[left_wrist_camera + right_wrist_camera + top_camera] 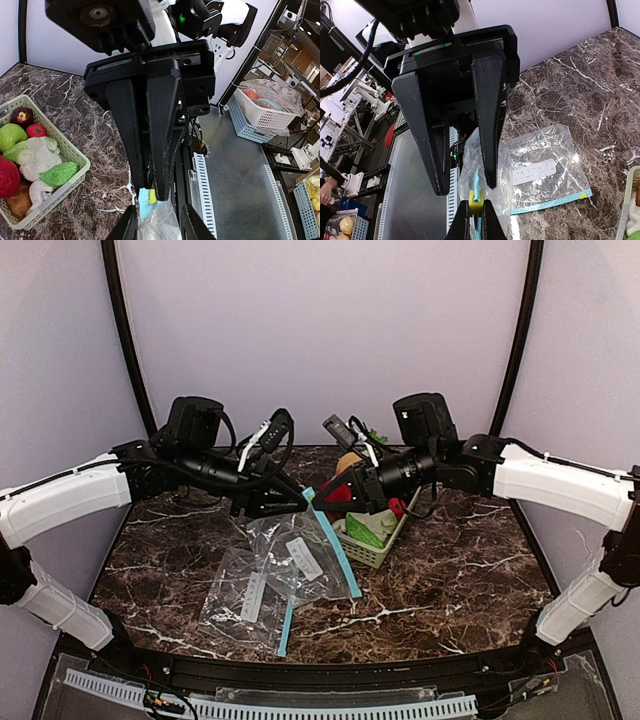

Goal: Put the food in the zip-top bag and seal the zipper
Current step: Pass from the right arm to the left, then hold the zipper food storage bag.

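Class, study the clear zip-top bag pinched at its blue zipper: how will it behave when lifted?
Probably floppy: the zip-top bag sags crumpled from the right gripper. Likely light, since it is thin clear film. Its glossy surface may slip in a loose grip.

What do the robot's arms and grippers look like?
The left arm and right arm have white shells, black joints and loose black cables. The left gripper and right gripper are black, each with two flat tapered fingers and a thin red-and-green strip across its body.
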